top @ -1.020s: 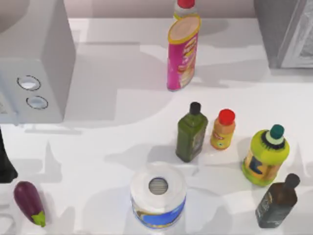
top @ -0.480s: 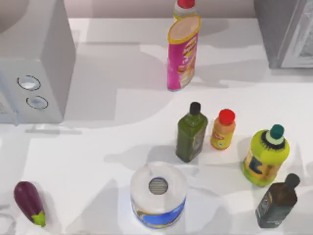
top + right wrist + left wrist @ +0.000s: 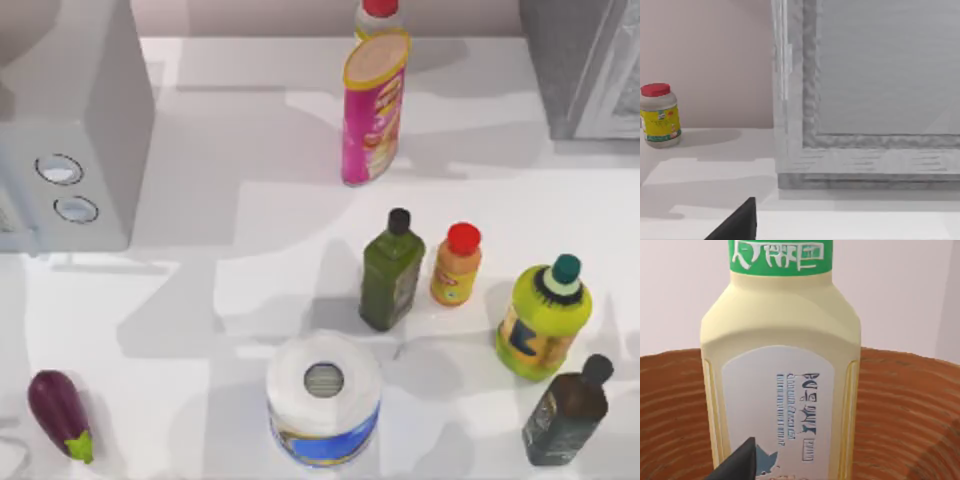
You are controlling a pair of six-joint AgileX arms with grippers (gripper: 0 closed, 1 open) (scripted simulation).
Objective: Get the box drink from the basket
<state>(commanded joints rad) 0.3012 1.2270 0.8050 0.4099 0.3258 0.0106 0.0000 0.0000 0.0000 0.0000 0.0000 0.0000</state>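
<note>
The box drink [image 3: 782, 375] is a pale-yellow carton with a green band at its top and a white label. It stands upright inside the brown woven basket [image 3: 905, 405], close in front of the left wrist camera. A dark part of my left gripper [image 3: 740, 465] sits just before the carton's lower face; whether it touches the carton is unclear. In the right wrist view, a dark part of my right gripper [image 3: 737, 222] hangs over the white table, facing a grey cabinet [image 3: 870, 95].
On the table stand a pink chips can [image 3: 373, 110], green bottle [image 3: 390, 270], orange bottle [image 3: 456, 264], yellow-green bottle [image 3: 543, 318], dark bottle [image 3: 567, 412], paper roll [image 3: 323, 398] and eggplant [image 3: 60, 413]. A grey appliance [image 3: 70, 130] is at the back left. A red-lidded jar [image 3: 659, 115] stands by the wall.
A dark piece of my left arm at the top view's left edge one second ago has gone out of that view. Shadows on the table have shifted.
</note>
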